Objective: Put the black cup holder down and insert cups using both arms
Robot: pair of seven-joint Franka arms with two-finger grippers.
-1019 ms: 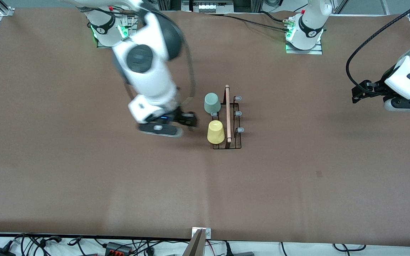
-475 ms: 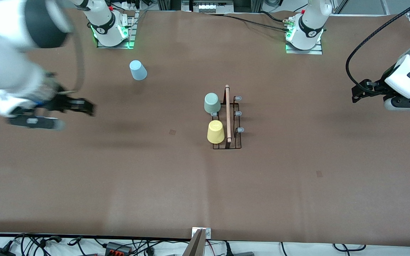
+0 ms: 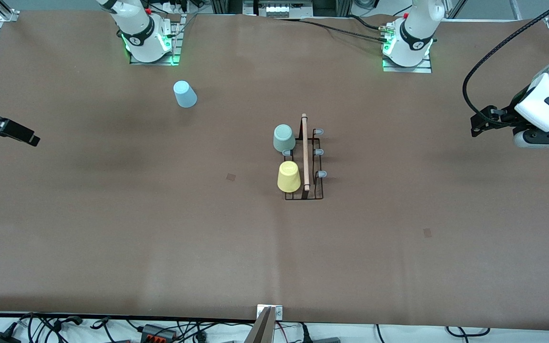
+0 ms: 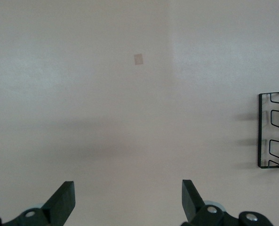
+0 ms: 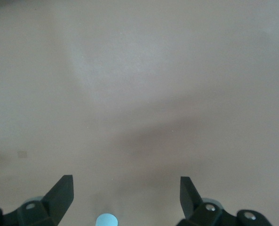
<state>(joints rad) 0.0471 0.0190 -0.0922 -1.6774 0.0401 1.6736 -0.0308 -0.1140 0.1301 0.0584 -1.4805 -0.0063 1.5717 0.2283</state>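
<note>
A broad tabletop [image 3: 112, 228] covered in matte brown sheet fills the scene, faintly creased, with two small darker square marks on it. A tangle of black cables and plugs [image 3: 65, 328] runs along the edge nearest the front camera, and aluminium framing shows at the top corners.

Near the middle stands the thin black wire cup holder [image 3: 309, 164] with its light wooden rod handle and small grey-tipped pegs. Two smooth tapered plastic cups sit upside down on the pegs on the side toward the right arm's end: the pale grey-green cup [image 3: 284, 137] farther from the front camera, the yellow cup [image 3: 289, 176] nearer, with one bare peg between them. The three pegs toward the left arm's end are bare. A light blue plastic cup [image 3: 185, 94] of the same shape stands upside down on the tabletop, well apart from the holder, near the right arm's base.

The right gripper [image 5: 125, 193] hangs over the right arm's end of the tabletop, its black jaws spread wide and holding nothing. The left gripper [image 4: 127, 200] waits over the left arm's end, jaws likewise spread and empty.
</note>
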